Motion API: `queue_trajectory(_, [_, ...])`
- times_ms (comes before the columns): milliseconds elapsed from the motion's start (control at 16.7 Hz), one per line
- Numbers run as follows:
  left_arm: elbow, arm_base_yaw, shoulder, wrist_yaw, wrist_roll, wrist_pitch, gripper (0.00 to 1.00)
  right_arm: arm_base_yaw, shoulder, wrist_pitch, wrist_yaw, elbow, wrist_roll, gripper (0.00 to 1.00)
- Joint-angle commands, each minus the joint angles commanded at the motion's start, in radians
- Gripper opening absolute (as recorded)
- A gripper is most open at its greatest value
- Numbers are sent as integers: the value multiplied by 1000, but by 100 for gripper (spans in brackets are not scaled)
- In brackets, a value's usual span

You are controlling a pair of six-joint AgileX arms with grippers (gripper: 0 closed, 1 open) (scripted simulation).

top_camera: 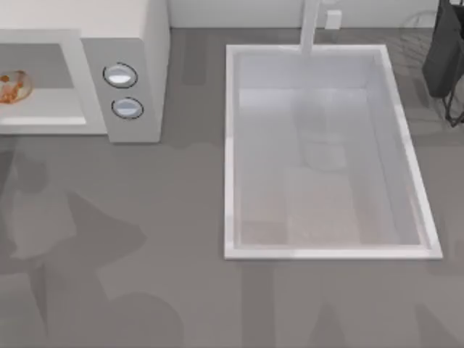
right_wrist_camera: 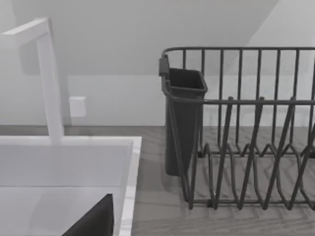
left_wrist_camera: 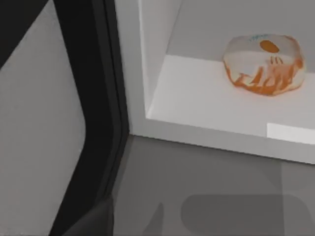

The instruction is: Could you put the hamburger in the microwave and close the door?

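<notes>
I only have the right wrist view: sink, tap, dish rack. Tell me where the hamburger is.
Observer: The left wrist view shows the hamburger resting on the floor inside the microwave.
Operator: Place the microwave for me.
Observer: In the top view it is at the table's far left, left of the sink, with two dials on its sink-side panel.
Operator: Say whether its cavity is closed off.
Observer: No. The cavity stands open in the top view.
</notes>
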Motion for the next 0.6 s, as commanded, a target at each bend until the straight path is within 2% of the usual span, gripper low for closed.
queue_trajectory(360, [-5, -3, -7, 0, 0, -1, 100, 0, 0, 0, 0, 0, 0, 100])
queue_trajectory(600, [-50, -29, -143, -7, -6, -41, 100, 0, 0, 0, 0, 0, 0, 100])
